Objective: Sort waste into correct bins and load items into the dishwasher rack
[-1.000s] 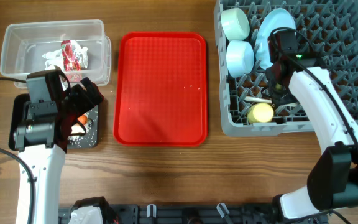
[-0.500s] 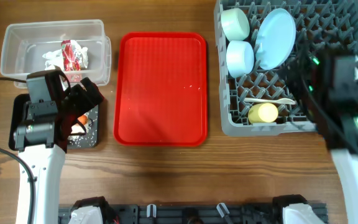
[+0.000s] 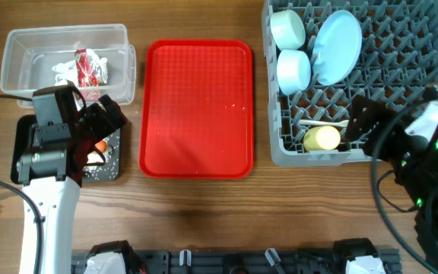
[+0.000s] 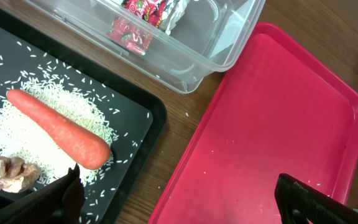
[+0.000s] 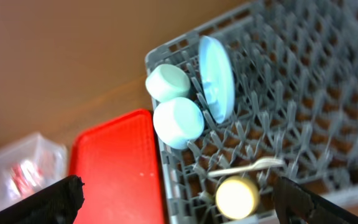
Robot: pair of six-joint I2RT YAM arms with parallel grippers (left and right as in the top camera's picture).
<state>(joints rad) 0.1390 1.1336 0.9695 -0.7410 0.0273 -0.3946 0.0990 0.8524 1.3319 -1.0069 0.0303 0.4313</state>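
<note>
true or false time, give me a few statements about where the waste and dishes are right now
1. The carrot lies on rice in the black tray. True.
2. The red wrapper is in the black tray. False: it is in the clear tub.
3. The yellow cup sits in the rack, near the spoon. True.
4. The plate lies flat in the rack. False: it stands on edge.
5. The left end effector grips the carrot. False: it is open and empty, like the right end effector.
</note>
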